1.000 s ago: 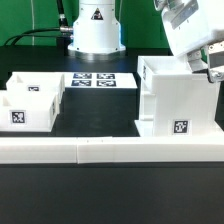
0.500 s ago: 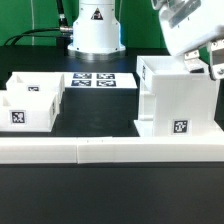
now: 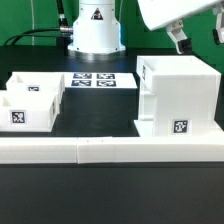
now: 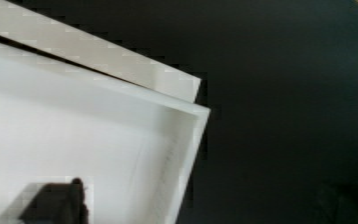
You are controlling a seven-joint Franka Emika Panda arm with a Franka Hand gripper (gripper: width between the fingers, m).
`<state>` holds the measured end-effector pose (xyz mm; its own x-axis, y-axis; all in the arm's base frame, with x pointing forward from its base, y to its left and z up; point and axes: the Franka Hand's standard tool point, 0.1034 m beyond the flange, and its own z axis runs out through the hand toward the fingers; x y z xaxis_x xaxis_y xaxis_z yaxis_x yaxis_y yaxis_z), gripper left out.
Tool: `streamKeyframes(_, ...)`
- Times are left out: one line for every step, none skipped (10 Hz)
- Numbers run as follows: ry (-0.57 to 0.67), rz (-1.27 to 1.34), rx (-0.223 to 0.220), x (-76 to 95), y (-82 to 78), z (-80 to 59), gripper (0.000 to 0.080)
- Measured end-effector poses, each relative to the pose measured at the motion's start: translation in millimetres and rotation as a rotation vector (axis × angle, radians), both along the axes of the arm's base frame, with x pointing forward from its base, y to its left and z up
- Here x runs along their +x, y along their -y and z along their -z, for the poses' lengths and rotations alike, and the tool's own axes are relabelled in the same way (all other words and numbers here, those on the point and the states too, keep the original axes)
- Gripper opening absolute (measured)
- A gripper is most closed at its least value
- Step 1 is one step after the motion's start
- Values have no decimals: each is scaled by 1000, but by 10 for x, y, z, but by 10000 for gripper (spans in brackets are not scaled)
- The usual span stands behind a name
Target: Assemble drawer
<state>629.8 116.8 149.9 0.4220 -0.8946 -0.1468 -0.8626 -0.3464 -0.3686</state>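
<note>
Two-finger claw [image 3: 200, 36] is held above the tall white plastic box-shaped housing [image 3: 178, 95], fingers spread apart, nothing gripped. That housing is stood upright near the counter's edge on the exterior view's right, just behind the long low white wall strip [image 3: 100, 150]. Two small white plastic trays [image 3: 35, 105] are parked by the opposite edge.
</note>
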Motion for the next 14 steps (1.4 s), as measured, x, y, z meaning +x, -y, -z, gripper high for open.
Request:
streamKeyframes(0, 0, 0, -1, 0, 1, 649)
streamKeyframes(0, -42, -13, -17, 1, 4, 649)
streamKeyframes(-8, -257, -80, -93, 20, 12, 649)
streamKeyframes(-2, -401, -117, -107, 98, -25, 649)
streamKeyframes(11, -500, -133, -111, 186, -64, 649)
streamKeyframes(29, -575, -152, -106, 248, -78, 649)
streamKeyframes(38, -613, -161, -114, 232, -61, 649)
streamKeyframes(57, -679, -176, -115, 236, -58, 649)
streamKeyframes(76, -740, -191, -114, 250, -56, 649)
streamKeyframes(106, -854, -217, -128, 304, -52, 649)
streamKeyframes(138, -1021, -261, -193, 492, -43, 649)
streamKeyframes(158, -1139, -303, -255, 696, -15, 649)
streamKeyframes(176, -1240, -340, -316, 893, 36, 649)
streamKeyframes(173, -1231, -354, -366, 1063, 91, 649)
